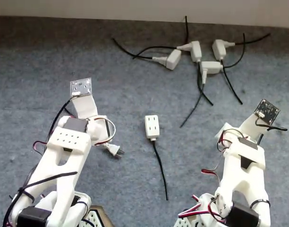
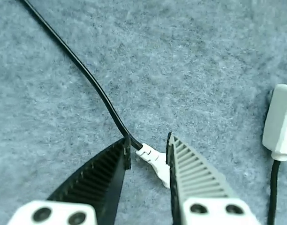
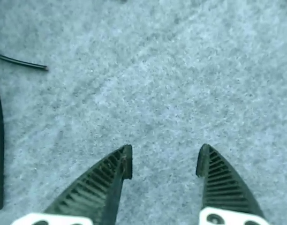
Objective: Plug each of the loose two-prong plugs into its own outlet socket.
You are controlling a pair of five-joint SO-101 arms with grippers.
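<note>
My left gripper (image 2: 148, 140) has its jaws apart with the two-prong plug (image 2: 154, 162) lying on the carpet between them. The plug sits closer to one finger than the other, and I see no squeeze on it yet. Its black cord (image 2: 87, 77) trails away from the jaws across the carpet. From overhead the plug (image 1: 114, 150) lies just to the side of the outlet socket (image 1: 151, 126), near it but not touching, with the prongs aimed loosely past the socket's cord end. I judge this to be the grasping step on the last plug, with four seated so far. Next I would close on the plug body, lift it, turn the prongs toward the socket's slotted face and push in. The socket is loose on the carpet and may slide, so my other arm may need to pin it. The right gripper (image 3: 166, 150) hangs with its jaws wide apart over bare carpet on the socket's other side, well off from it. Beyond the socket, toward the far edge, four white corded blocks (image 1: 195, 49) lie bunched with their leads crossing; they are sockets with plugs seated in them. The surface is grey-blue carpet (image 1: 40, 71), and a pale wall (image 1: 135, 7) borders it at the back.
</note>
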